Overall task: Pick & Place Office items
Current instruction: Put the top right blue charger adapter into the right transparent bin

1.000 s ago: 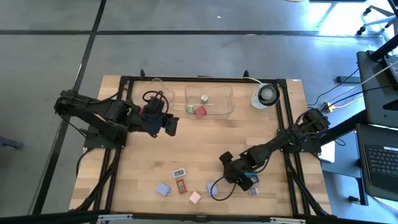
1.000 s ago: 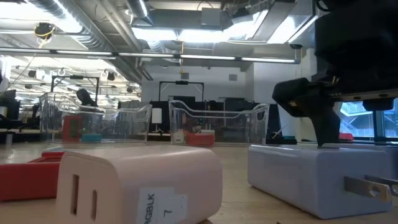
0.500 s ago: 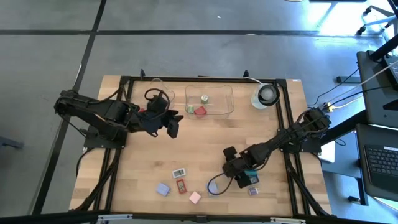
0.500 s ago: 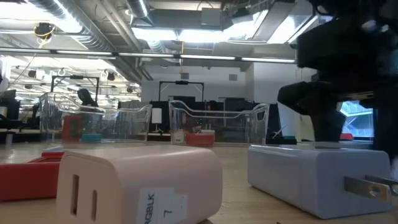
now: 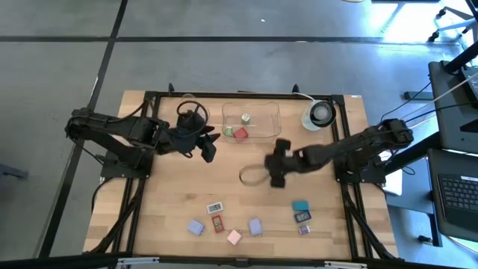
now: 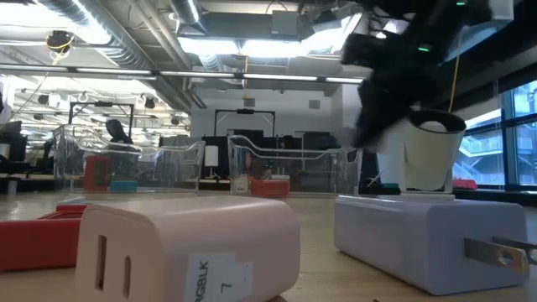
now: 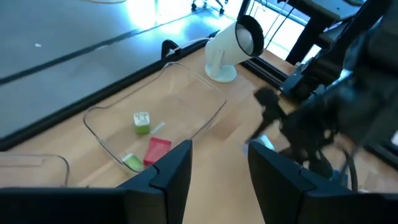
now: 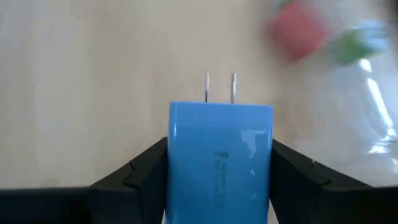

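a: what can't be made out here?

b: in the right wrist view the blue plug block [image 8: 221,165] runs off the picture's edge, and a red blur [image 8: 297,28] and a green blur [image 8: 356,40] beyond it have no clear shape.

a: and the low view?

b: the right arm [image 6: 403,59] is a dark smear. the pink block [image 6: 189,247] and the lavender block [image 6: 436,243] are cut by the frame.

a: from above?

b: the labels on the small blocks near the front edge [image 5: 216,207] are too tiny to read.
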Tool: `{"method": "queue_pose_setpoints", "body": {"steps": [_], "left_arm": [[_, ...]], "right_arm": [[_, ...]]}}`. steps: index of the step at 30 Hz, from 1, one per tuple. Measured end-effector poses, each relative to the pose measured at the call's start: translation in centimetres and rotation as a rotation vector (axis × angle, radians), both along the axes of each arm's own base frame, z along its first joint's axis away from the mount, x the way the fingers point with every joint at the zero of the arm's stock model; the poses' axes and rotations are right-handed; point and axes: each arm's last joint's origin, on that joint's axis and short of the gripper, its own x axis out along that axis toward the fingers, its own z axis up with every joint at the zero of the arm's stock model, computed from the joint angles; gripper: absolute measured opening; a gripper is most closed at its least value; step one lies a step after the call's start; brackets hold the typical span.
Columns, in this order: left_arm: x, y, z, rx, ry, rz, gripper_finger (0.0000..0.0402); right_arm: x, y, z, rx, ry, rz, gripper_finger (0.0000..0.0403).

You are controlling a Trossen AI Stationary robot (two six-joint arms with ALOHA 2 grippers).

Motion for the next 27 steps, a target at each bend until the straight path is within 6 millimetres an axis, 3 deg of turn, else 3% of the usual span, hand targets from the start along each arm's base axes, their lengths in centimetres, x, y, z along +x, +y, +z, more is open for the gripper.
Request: {"method": "queue_pose_setpoints", "body": {"steps": [6, 12, 17, 27], "left_arm": [[0.0, 0.6, 0.0, 0.082, 0.045, -0.006, 0.0152], [0.0, 1.8, 0.2, 0.197, 0.078, 0.088, 0.0152], [0.0, 2.7, 0.2, 0.210, 0.084, 0.137, 0.0150], [0.0, 4.4, 0.2, 0.249, 0.131, 0.173, 0.0151]], "right_arm": [[2.0, -3.6, 3.1, 0.196, -0.417, -0.328, 0.0216], [3.7, -4.6, 5.9, 0.260, -0.737, -0.286, 0.0216], [4.2, -5.5, 7.1, 0.315, -0.850, -0.211, 0.0224], [4.1, -7.8, 7.3, 0.414, -0.917, -0.349, 0.0226]]}}
